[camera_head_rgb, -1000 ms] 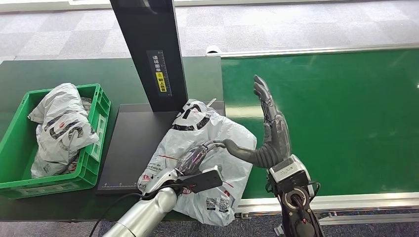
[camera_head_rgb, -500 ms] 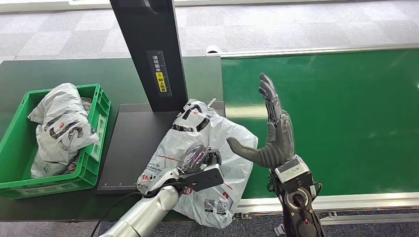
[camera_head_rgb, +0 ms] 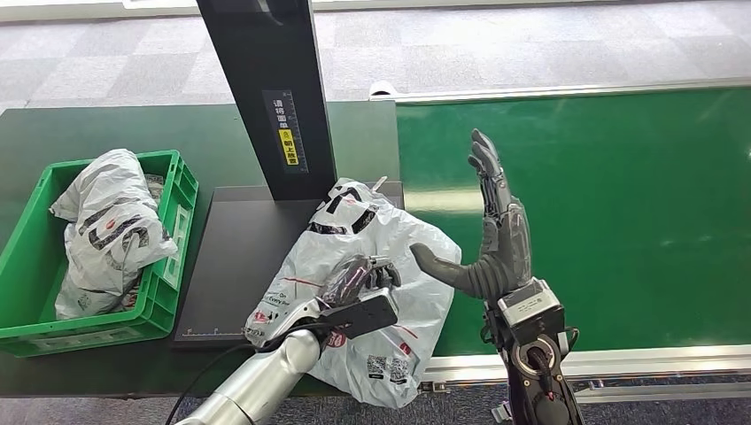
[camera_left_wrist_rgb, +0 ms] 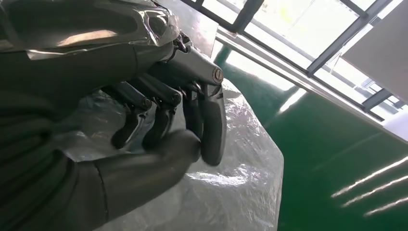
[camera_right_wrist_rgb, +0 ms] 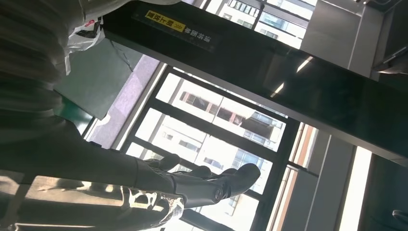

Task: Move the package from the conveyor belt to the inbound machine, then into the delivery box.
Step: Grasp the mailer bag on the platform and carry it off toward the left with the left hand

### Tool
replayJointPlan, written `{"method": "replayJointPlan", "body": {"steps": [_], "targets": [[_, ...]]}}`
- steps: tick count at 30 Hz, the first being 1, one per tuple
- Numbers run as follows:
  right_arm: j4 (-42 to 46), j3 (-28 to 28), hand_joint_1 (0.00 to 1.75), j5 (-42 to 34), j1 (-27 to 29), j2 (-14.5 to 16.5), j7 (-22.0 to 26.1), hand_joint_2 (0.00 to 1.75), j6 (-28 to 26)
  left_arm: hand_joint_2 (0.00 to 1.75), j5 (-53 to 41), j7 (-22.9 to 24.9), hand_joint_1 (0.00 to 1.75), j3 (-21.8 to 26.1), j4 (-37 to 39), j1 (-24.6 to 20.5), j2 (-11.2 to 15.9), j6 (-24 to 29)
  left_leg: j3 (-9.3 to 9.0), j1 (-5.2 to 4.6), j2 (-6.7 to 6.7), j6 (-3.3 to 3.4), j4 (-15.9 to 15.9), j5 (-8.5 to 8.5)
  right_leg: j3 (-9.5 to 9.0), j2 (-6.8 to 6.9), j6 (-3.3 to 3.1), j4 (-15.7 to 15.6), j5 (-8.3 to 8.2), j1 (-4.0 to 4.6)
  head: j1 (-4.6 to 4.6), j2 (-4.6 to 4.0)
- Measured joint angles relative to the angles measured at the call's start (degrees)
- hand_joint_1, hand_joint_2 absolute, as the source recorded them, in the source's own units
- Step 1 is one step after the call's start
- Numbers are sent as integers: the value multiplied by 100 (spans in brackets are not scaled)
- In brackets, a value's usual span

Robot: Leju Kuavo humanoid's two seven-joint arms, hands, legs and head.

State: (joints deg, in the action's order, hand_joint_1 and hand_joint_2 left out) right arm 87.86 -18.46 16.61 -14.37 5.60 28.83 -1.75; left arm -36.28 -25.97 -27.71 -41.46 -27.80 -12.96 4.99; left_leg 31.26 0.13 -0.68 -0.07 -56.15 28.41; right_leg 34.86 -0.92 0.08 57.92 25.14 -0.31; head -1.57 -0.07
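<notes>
From the head view, the package (camera_head_rgb: pixel 363 283), a white plastic mailer bag, lies half on the dark scanner plate (camera_head_rgb: pixel 235 266) of the inbound machine (camera_head_rgb: pixel 266 88) and half over the edge of the green belt (camera_head_rgb: pixel 602 204). It is not yet squarely on the plate, so the transfer looks mid-way. The left hand (camera_head_rgb: pixel 359 279) rests on top of the bag with its fingers curled down into the plastic, probably to bunch a fold and drag the bag onto the plate. The right hand (camera_head_rgb: pixel 491 239) stands upright just beside the bag's belt-side edge, fingers spread and straight, thumb out toward the bag, holding nothing; it seems placed as a flat stop or pusher from that side. To the far left the green box (camera_head_rgb: pixel 181 208) already holds another white bag (camera_head_rgb: pixel 111 230).

The left wrist view shows the left hand (camera_left_wrist_rgb: pixel 159 120) close up: its fingers (camera_left_wrist_rgb: pixel 211 125) bend against the thumb on the crinkled film of the package (camera_left_wrist_rgb: pixel 240 183). Whether a fold is truly pinched between them I cannot tell; they press on it at least.

The right wrist view looks up past the right hand (camera_right_wrist_rgb: pixel 192 187), whose fingers are stretched out and free, toward the machine (camera_right_wrist_rgb: pixel 269 77) column with its yellow label (camera_right_wrist_rgb: pixel 178 24).
</notes>
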Motion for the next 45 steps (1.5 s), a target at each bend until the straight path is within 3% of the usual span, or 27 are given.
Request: {"method": "replayJointPlan", "body": {"steps": [17,29,38,43,45], "targets": [[-46,12,0,-9,-102,0,0,175,0,175,-486,294,0,-243,-14,-1,17,-103,1,0,0,0,0,0,0,1,0,0,0,0,-1,0],[-51,25,0,42,-116,26,0,175,0,175,-1606,1059,0,-538,148,-130,15,625,0,0,0,0,0,0,0,1,0,0,0,0,-1,0],[-52,27,0,68,-118,33,-1,175,0,175,-1726,1175,0,-653,257,-200,13,692,0,0,0,0,0,0,0,1,0,0,0,0,0,0],[-52,31,0,106,-118,42,0,175,0,175,-2324,1545,0,-709,317,-260,5,869,0,0,0,0,0,0,0,1,0,0,0,0,0,0],[-52,35,0,114,-118,55,0,175,0,175,-2577,1676,79,-714,343,-296,-1,892,-1,0,0,0,0,0,-1,0,0,0,0,0,0,0]]}}
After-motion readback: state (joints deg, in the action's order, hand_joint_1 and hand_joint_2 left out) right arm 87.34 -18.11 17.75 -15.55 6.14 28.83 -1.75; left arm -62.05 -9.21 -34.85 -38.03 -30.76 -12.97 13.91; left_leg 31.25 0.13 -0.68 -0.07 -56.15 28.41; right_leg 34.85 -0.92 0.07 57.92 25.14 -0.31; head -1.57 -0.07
